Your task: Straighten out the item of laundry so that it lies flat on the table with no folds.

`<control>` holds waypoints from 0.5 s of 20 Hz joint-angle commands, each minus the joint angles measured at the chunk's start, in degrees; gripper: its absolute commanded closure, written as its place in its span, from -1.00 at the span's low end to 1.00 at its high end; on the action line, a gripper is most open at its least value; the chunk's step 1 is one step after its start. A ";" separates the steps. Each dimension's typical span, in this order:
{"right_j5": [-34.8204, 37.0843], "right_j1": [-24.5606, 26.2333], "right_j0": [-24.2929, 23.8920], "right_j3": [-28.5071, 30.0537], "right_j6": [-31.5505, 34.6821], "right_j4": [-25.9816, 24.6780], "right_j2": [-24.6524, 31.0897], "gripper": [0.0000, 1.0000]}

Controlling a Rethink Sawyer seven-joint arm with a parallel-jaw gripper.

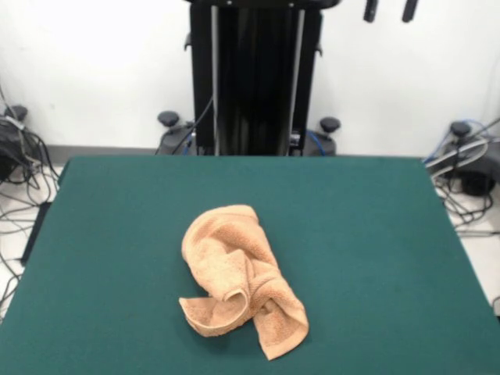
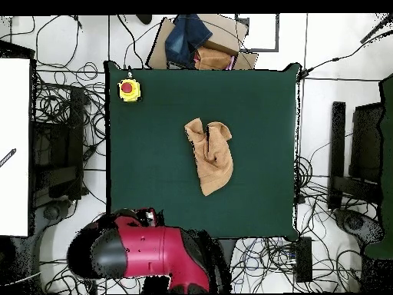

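We see one table (image 1: 375, 258), its dark green cloth filling most of the front view, with white floor and tangled cables at both sides. Nearest the camera, one item of laundry (image 1: 238, 277) lies crumpled near the middle of the table, a little toward the near edge: a peach-orange towel bunched into a long heap, with one twisted roll and a corner flap pointing toward us. Its folds hide the stripes and most of the hems. In the overhead view the towel (image 2: 211, 155) sits well apart from one yellow box with a red button (image 2: 129, 90) in a table corner. Farther back, only two dark tips of the gripper (image 1: 390, 9) show, cut off by the top edge and standing apart with a clear gap, holding nothing.
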 commanded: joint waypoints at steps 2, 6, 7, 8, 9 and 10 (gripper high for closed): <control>-7.68 6.09 -0.44 3.82 12.88 -2.44 -2.50 -1.00; -9.41 6.96 -1.29 4.54 11.40 -2.30 -2.67 -1.00; -10.19 7.37 -1.54 4.81 11.09 -2.40 -2.63 -1.00; -10.77 7.71 -1.61 4.98 10.97 -2.47 -2.66 -1.00; -11.09 7.88 -1.70 5.11 10.88 -2.36 -2.65 -1.00; -11.42 8.05 -1.79 5.25 10.78 -2.26 -2.64 -1.00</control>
